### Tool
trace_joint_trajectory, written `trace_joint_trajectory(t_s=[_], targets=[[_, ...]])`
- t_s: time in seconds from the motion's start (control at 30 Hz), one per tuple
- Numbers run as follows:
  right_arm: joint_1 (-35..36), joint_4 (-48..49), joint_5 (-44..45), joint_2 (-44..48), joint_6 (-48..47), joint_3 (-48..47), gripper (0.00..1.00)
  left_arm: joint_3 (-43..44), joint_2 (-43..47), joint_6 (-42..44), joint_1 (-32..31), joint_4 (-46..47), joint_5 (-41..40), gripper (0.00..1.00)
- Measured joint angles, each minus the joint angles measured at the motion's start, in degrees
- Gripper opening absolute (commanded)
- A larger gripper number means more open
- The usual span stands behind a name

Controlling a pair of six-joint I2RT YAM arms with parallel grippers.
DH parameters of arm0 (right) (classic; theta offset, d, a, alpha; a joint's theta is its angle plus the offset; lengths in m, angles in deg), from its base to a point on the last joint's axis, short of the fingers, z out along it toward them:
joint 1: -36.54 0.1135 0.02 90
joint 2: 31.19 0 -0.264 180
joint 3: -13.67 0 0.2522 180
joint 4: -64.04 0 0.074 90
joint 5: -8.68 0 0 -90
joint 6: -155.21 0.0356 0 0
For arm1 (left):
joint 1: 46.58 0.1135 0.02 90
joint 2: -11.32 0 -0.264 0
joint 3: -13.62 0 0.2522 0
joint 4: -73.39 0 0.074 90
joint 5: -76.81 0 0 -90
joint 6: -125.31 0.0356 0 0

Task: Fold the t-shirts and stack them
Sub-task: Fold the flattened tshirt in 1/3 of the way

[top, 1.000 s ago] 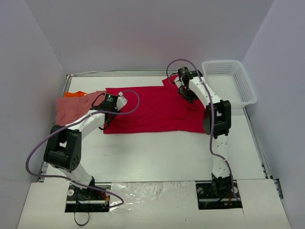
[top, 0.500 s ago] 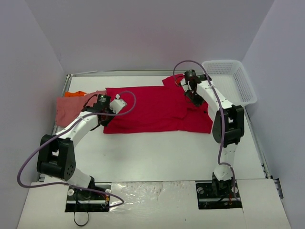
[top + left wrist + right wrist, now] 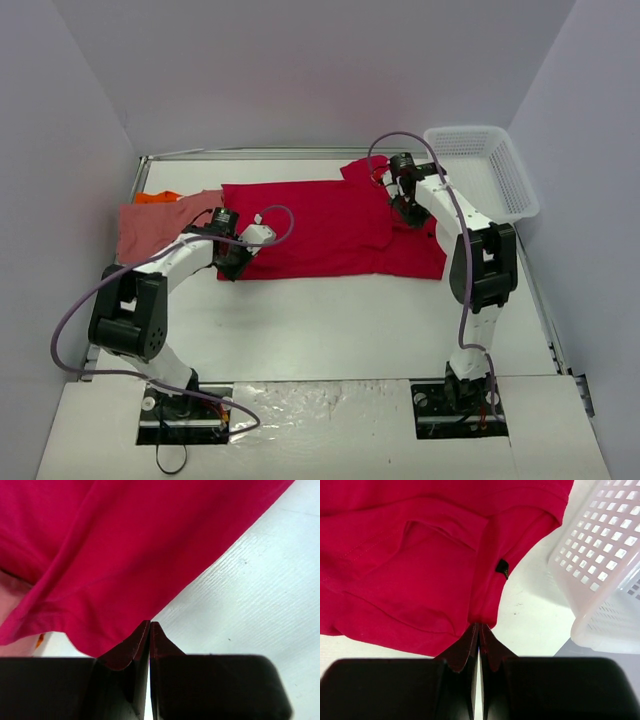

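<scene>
Two grips clenched: left fingers hover empty over the bright red cloth t-shirt's corner, right fingers over its opposite edge, its long axis lying on the counter between them.

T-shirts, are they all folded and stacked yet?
Not yet. Done: nothing, no neat stack shows anywhere. In hand: the red t-shirt lies spread on the table, and the left hand and right hand are each shut empty over an edge of it. Left: folding it, then the salmon pink t-shirt, rumpled at the left, and the orange t-shirt peeking out behind it, then stacking all three.
</scene>
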Motion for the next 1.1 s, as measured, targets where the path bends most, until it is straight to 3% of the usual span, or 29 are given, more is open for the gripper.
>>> trace_joint_trajectory(t_s=[0.47,0.87,1.1], targets=[[-1.73,1.11,-0.22,-0.68,0.48,0.07,0.0,-1.53,-3.93,0.13,-0.02,4.11,-3.85,0.02],[-2.05,1.53,-0.22,-3.91,0.48,0.04,0.0,-0.68,4.96,0.2,-0.02,-2.38,-2.36,0.02],[-2.1,1.66,-0.59,-4.94,0.46,0.04,0.0,-0.63,2.19,0.61,0.0,-0.94,-3.5,0.02]])
